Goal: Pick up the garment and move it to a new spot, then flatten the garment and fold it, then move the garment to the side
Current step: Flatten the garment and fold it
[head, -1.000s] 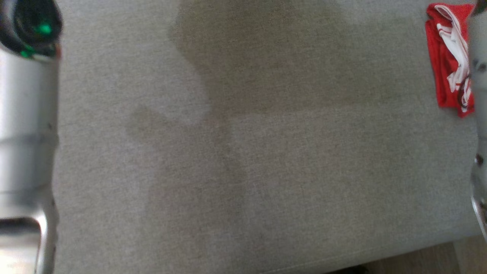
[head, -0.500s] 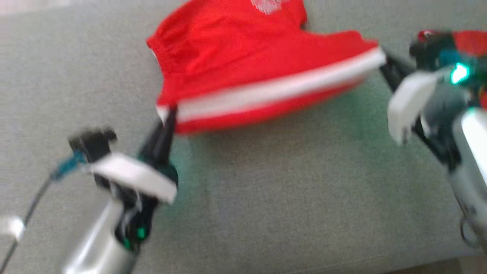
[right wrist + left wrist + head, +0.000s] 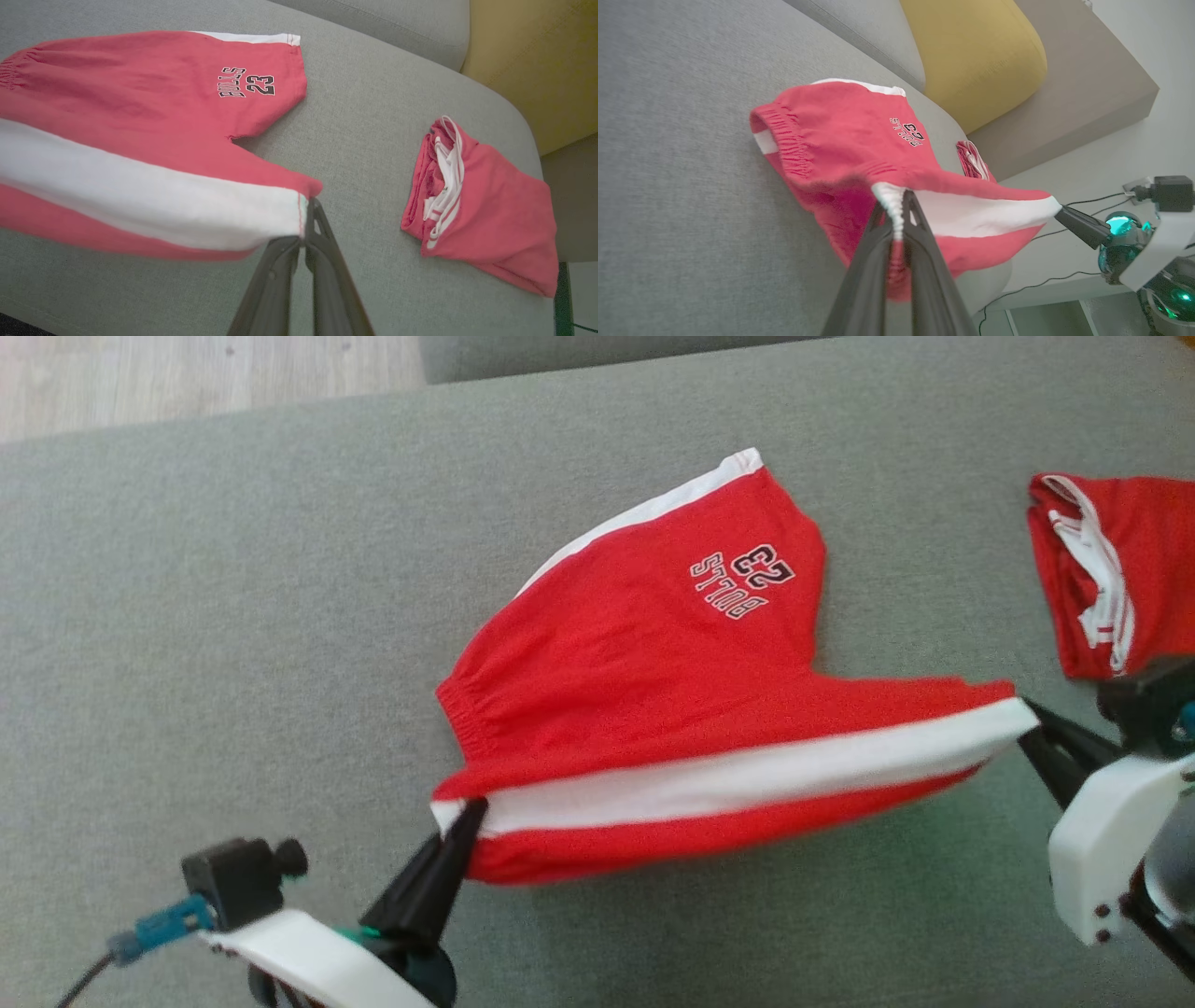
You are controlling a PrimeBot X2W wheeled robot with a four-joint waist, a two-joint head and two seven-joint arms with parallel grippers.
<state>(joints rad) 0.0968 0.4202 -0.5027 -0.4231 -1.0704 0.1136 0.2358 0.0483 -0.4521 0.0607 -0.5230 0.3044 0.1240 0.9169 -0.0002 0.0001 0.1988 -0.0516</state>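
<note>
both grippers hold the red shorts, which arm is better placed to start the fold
Right, likely. The right gripper is shut on the hem end of the shorts, so it could carry that leg across toward the waistband, while the left gripper holds the waistband corner as an anchor.

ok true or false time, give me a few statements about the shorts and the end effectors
1. The left end effector and the right end effector each pinch one end of the white stripe on the shorts. True.
2. The shorts lie flat and released on the couch. False: the striped edge is stretched between the two end effectors, and the rest drapes on the couch.
3. A folded garment, also red, lies apart from the shorts on the robot's right. True.
4. The print on the shorts reads 32. False: it reads BULLS 23.
</note>
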